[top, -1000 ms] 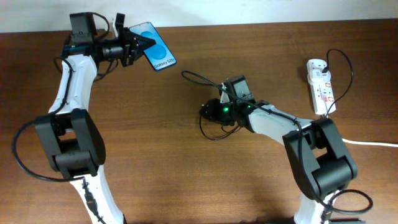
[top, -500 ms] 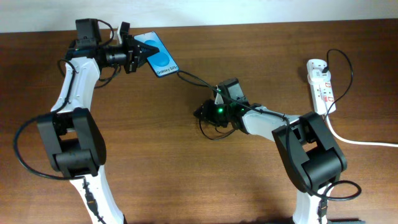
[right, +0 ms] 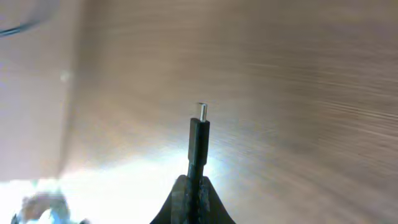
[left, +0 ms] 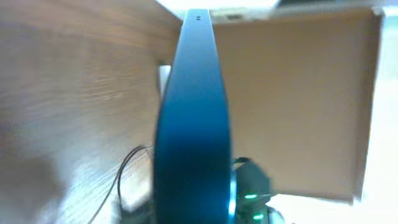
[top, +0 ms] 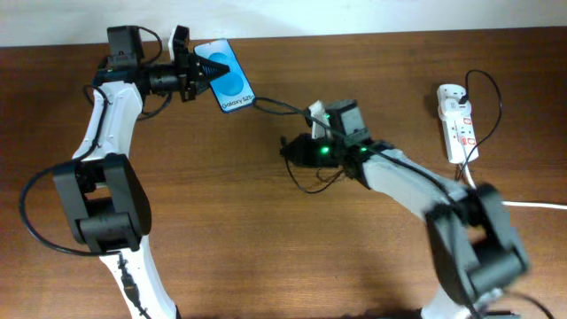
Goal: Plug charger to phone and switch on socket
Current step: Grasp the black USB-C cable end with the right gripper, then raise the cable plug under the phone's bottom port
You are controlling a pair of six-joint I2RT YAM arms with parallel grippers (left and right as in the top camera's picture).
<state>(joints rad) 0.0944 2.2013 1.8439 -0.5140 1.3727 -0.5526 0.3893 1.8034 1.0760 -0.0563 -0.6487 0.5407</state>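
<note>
The phone [top: 227, 78], blue screen up and tilted, is held at the table's back left with my left gripper [top: 193, 71] shut on its left end. In the left wrist view the phone [left: 193, 118] shows edge-on and hides the jaws. The charger, a thin black cable [top: 279, 106], runs from the white socket toward the table's middle. My right gripper [top: 285, 148] there is shut on the charger's plug. In the right wrist view the plug tip [right: 199, 134] sticks straight out from my right gripper [right: 193, 186]. The white socket [top: 456, 124] lies at the far right.
A thick white cord [top: 523, 204] leaves the socket toward the right edge. A black cable [top: 489, 93] loops up from the strip. Loose cable loops [top: 312, 184] lie under the right wrist. A pale wall borders the table's back edge.
The right gripper has closed onto the charger's plug and its arm has swung, carrying the wrist a little back and right. The left arm has shifted the phone slightly right.
</note>
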